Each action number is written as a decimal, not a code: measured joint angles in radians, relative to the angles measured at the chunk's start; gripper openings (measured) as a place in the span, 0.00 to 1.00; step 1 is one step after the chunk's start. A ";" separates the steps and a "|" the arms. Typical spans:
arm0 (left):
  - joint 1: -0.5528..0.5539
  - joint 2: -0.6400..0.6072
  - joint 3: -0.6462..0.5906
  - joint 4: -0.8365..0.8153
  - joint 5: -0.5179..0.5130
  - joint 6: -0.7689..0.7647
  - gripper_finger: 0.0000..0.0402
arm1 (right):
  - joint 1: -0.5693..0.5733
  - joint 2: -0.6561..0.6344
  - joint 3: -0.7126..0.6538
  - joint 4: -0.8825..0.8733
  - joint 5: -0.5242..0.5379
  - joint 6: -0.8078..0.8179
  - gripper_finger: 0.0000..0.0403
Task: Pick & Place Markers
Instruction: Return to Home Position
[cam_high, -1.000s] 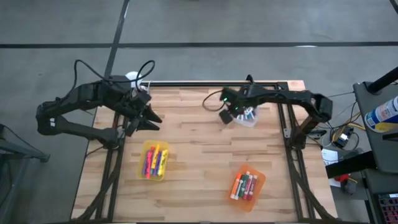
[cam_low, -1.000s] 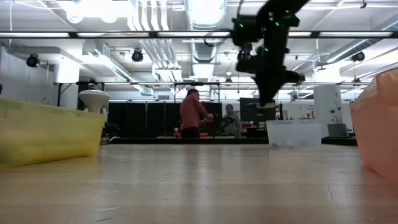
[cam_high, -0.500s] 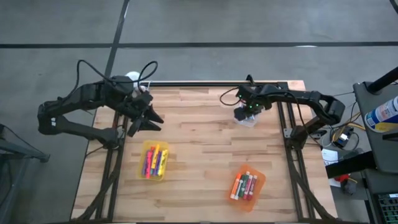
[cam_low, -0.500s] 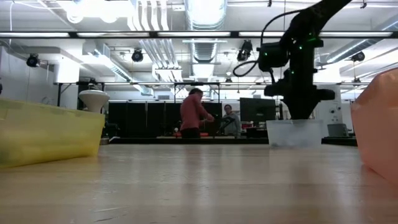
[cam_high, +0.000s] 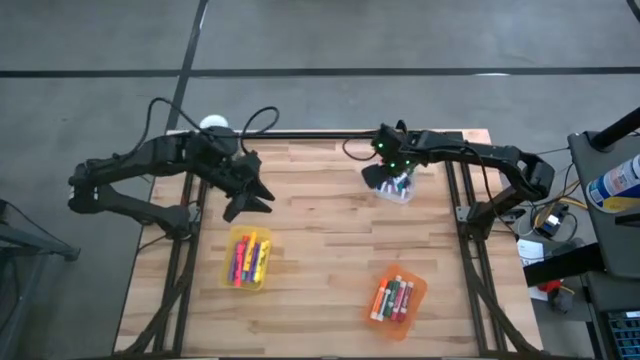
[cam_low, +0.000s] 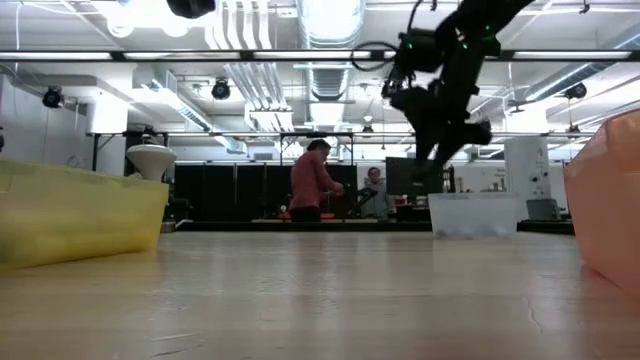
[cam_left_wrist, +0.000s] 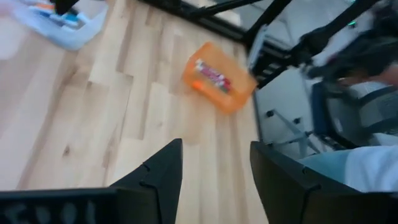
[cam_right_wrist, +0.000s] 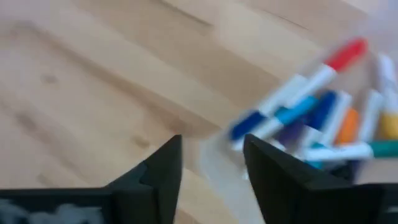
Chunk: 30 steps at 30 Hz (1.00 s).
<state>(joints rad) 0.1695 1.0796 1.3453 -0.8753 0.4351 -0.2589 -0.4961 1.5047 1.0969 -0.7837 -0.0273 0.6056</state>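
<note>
Markers (cam_high: 249, 257) lie sorted in 3 bins (cam_high: 229, 242); so your left gripper (cam_high: 252, 197), mid-left, and right gripper (cam_high: 378, 180), above the upper-right clear bin (cam_high: 406, 193), hang parted and empty.

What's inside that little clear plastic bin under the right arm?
Small capped markers in blue, red, orange and teal, piled in the clear plastic bin. From above, the open right gripper hangs over part of it, hiding the rest.
</note>
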 joint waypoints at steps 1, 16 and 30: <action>0.001 0.005 -0.005 -0.004 -0.016 0.006 0.44 | 0.015 0.000 0.011 0.006 -0.003 -0.015 0.38; 0.080 -0.080 -0.123 0.187 0.006 0.122 0.02 | 0.222 -0.106 -0.023 0.644 -0.209 -0.216 0.02; 0.117 -0.410 -0.497 0.341 -0.244 -0.080 0.02 | 0.262 -0.409 -0.085 0.369 -0.169 -0.324 0.02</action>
<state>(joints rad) 0.2863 0.6693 0.8483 -0.5342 0.1910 -0.3385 -0.2337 1.0954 1.0120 -0.4150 -0.1964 0.2816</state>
